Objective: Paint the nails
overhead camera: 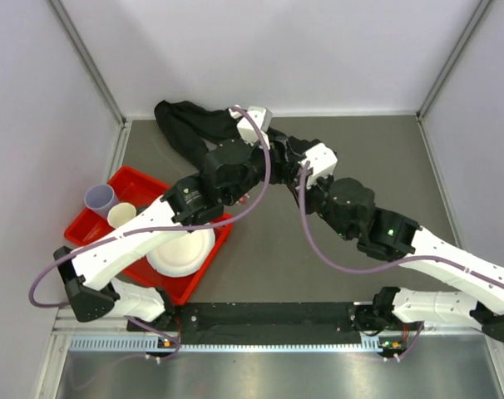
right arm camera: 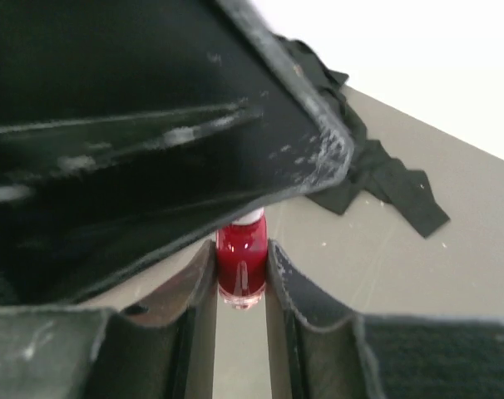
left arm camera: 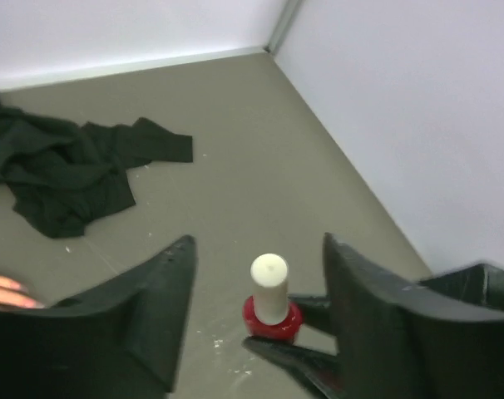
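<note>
Red glass first: the polish bottle [right arm camera: 240, 268] is held upright well above the grey table [left arm camera: 235, 150], pinched at its body between the two fingers of the right gripper [right arm camera: 241, 259], which is clenched on it. The left gripper [left arm camera: 259, 248] hangs over the same bottle with its jaws released; its two dark fingers [left arm camera: 165, 283] flank the white cap [left arm camera: 269, 287] at 9 and 3 o'clock, with a gap on each side, touching nothing.

At 9 o'clock in the left wrist view, just beside the left finger, the pale fingertips of the mannequin hand [left arm camera: 4, 289] poke in at the frame edge. The nails themselves are too blurred to make out.

Farther out, crumpled black fabric [overhead camera: 185, 125] lies at 11 o'clock on the table, near the back wall. From above, both arms meet over the middle of the table and cover the bottle. A red tray [overhead camera: 90, 229] sits at 8 o'clock, holding a lilac cup [overhead camera: 100, 198], a cream cup [overhead camera: 121, 216] and a white dish [overhead camera: 181, 249]
</note>
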You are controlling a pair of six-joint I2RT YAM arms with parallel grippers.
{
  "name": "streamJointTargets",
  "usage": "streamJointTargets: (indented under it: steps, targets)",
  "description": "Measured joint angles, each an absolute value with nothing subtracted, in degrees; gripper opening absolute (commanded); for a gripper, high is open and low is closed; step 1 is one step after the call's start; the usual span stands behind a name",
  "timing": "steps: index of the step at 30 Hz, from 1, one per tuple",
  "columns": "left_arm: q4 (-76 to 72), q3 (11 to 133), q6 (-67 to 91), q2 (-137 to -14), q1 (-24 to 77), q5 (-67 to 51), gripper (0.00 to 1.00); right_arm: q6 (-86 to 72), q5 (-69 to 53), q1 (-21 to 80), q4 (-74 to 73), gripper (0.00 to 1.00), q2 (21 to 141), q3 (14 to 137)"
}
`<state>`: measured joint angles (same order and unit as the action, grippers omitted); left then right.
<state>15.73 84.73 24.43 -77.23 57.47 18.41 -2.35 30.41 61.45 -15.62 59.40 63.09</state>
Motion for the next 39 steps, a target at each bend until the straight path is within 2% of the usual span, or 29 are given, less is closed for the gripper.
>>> streamJointTargets:
  steps: [1, 2, 3, 6, 11, 14, 17, 19, 23, 27, 35, 36, 38, 39]
  targets:
    - [15.73, 84.73, 25.04, -76.86, 57.01, 17.17, 0.79, -2.04, 28.53, 60.77, -15.94, 0.00, 58.13, 62.50]
    - [15.66, 84.73, 25.28, -76.53, 56.71, 16.27, 0.88, -1.89, 26.79, 59.99, -15.99, 0.00, 57.28, 62.19]
    - [15.79, 84.73, 25.36, -76.01, 56.45, 14.52, 0.89, -1.63, 25.28, 59.11, -16.03, 0.00, 56.69, 62.13]
    - [16.34, 84.64, 25.91, -73.67, 53.80, 7.62, 0.89, -1.30, 20.47, 57.21, -16.19, 0.00, 54.59, 61.30]
    - [12.86, 80.95, 28.80, -67.48, 43.22, -7.22, 0.89, -1.06, 9.82, 53.69, -18.06, 0.00, 50.33, 59.96]
    - [9.56, 78.37, 30.46, -65.43, 38.74, -16.45, 0.88, -1.54, 2.81, 51.75, -18.50, 0.00, 48.31, 59.96]
    - [4.75, 76.82, 32.18, -66.22, 38.02, -27.03, 0.70, -2.92, -5.52, 49.28, -18.50, 0.00, 47.22, 59.96]
    - [-0.58, 74.98, 34.37, -67.70, 37.98, -34.26, 0.63, -4.47, -11.86, 47.03, -18.35, 0.00, 47.07, 59.96]
    - [-11.31, 70.59, 40.10, -70.89, 37.98, -44.77, 0.71, -9.13, -25.08, 41.25, -15.07, 0.00, 47.11, 58.89]
    - [-21.96, 67.24, 46.52, -72.86, 37.98, -51.48, 0.70, -13.21, -33.71, 38.50, -11.70, 0.00, 47.72, 57.80]
    - [-29.93, 66.96, 49.87, -72.88, 37.98, -55.68, 0.46, -16.88, -41.10, 37.76, -7.86, 0.00, 49.84, 57.74]
    - [-30.00, 66.98, 49.93, -72.88, 37.98, -55.79, 0.37, -17.21, -41.54, 37.63, -7.57, 0.00, 50.02, 57.74]
    - [-29.85, 66.98, 49.98, -72.88, 37.98, -56.12, 0.25, -17.65, -42.00, 37.47, -7.07, 0.00, 50.28, 57.74]
    - [-29.69, 66.98, 49.63, -72.88, 37.98, -56.10, 0.11, -17.82, -42.19, 37.45, -6.72, 0.00, 50.41, 57.74]
